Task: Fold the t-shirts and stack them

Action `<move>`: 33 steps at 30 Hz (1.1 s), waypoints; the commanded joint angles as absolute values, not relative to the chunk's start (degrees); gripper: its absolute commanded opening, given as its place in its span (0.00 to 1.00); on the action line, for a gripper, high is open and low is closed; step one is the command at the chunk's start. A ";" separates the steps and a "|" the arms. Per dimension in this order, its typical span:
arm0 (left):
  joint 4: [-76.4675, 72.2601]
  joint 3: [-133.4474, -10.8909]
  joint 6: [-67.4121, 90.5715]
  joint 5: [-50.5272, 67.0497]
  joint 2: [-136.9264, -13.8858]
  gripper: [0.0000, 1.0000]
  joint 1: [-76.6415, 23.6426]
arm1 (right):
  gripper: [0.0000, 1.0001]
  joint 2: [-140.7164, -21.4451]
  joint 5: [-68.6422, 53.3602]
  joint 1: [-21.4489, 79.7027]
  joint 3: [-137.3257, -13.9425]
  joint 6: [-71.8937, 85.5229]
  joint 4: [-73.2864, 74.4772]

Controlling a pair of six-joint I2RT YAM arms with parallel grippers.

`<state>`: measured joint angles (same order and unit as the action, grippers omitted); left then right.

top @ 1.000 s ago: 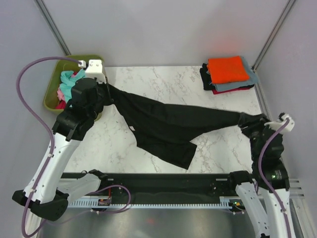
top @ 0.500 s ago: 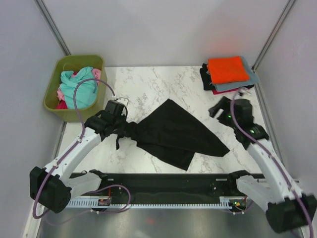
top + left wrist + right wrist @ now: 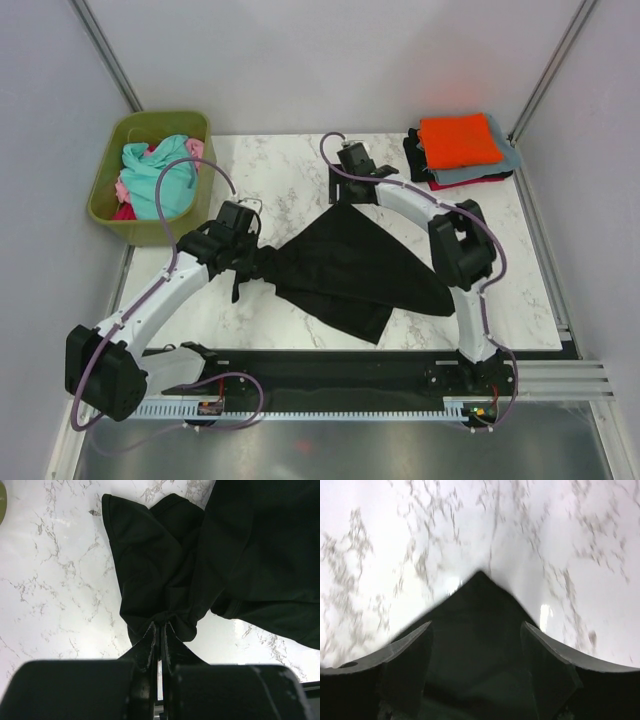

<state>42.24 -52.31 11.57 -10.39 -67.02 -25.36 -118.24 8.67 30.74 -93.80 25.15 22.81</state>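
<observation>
The black t-shirt [image 3: 350, 265] lies on the marble table [image 3: 280, 170] as a matte, creased, roughly triangular sheet, with overlapping folds near one end. The left gripper [image 3: 159, 639] is fully closed on that bunched end, and the cloth fans out ahead of its fingers. The long axis runs from this clamp sideways toward the right arm. One sharp corner points away from the arm bases and lies between the widely spread fingers of the right gripper [image 3: 476, 626], which grips nothing.

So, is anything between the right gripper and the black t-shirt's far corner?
Nothing visible. The open right gripper hangs right over that corner of the black t-shirt, with only the marble table around it.
</observation>
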 commanded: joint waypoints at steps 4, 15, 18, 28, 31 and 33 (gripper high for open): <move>40.52 -53.09 13.27 -10.63 -65.39 0.02 -25.22 | 0.77 -133.05 11.51 31.38 -114.33 21.62 29.70; 40.52 -52.91 13.27 -10.28 -64.69 0.02 -24.87 | 0.64 -141.77 19.07 31.73 -119.63 20.47 32.87; 40.43 -52.82 13.27 -10.02 -64.42 0.02 -24.35 | 0.46 -140.37 19.16 32.17 -114.80 21.70 31.04; 40.17 -52.65 13.27 -10.28 -64.60 0.02 -23.91 | 0.00 -129.75 20.04 33.05 -98.45 25.75 24.44; 40.25 -52.82 13.18 -10.81 -64.42 0.02 -23.82 | 0.00 -123.43 20.56 33.13 -93.18 25.75 22.07; 40.25 -52.91 13.27 -11.25 -63.64 0.02 -23.91 | 0.00 -119.20 20.74 33.13 -88.87 25.84 20.23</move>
